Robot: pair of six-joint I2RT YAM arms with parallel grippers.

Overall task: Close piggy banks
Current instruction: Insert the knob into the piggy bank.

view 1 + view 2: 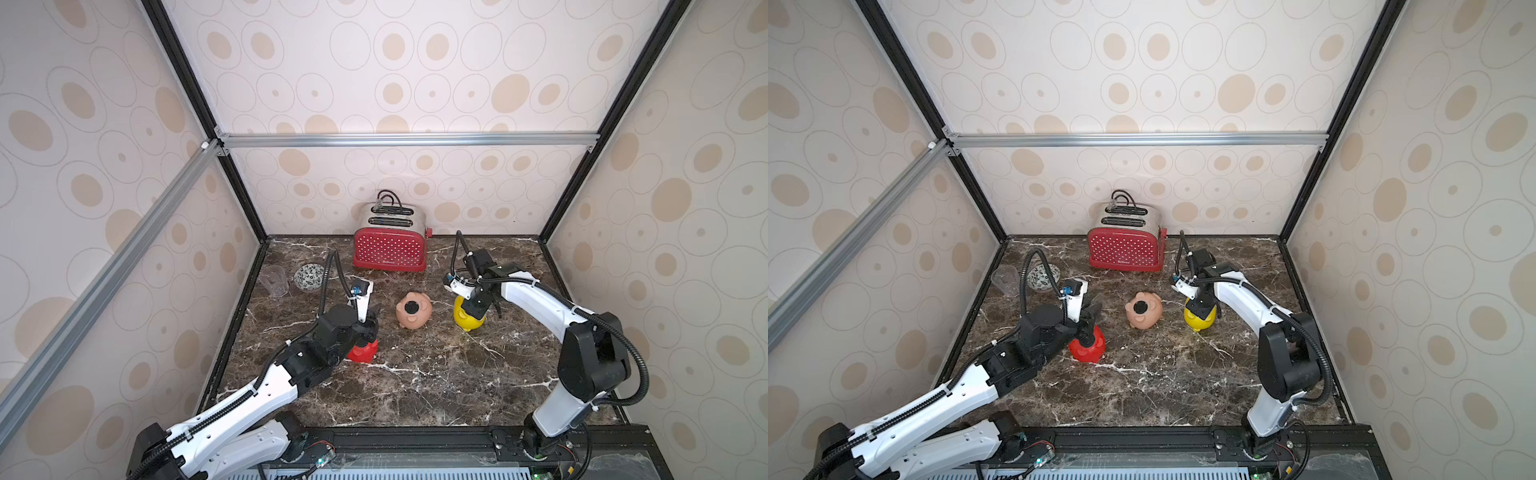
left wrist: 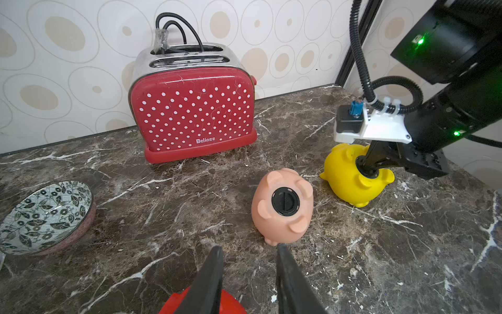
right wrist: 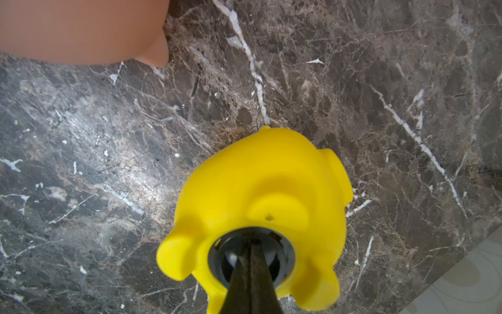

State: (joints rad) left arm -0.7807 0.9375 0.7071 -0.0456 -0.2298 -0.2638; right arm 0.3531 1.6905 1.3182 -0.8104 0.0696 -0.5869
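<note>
The yellow piggy bank (image 1: 464, 321) (image 3: 258, 190) lies belly up at the right. My right gripper (image 3: 251, 244) is shut, and its tips press on the black plug (image 3: 231, 258) in the belly hole, as the left wrist view also shows at the yellow pig (image 2: 350, 185). The peach-pink piggy bank (image 1: 413, 311) (image 2: 282, 209) lies in the middle with a black plug (image 2: 285, 201) seated in its belly. The red piggy bank (image 1: 1088, 353) (image 2: 233, 301) sits under my left gripper (image 2: 250, 248). That gripper's jaws stand apart with nothing between the tips. The fingers do not touch the red pig.
A red polka-dot toaster (image 1: 390, 249) stands at the back wall. A patterned bowl (image 1: 308, 276) and a clear cup (image 1: 274, 280) sit at the back left. Enclosure walls close the table on three sides.
</note>
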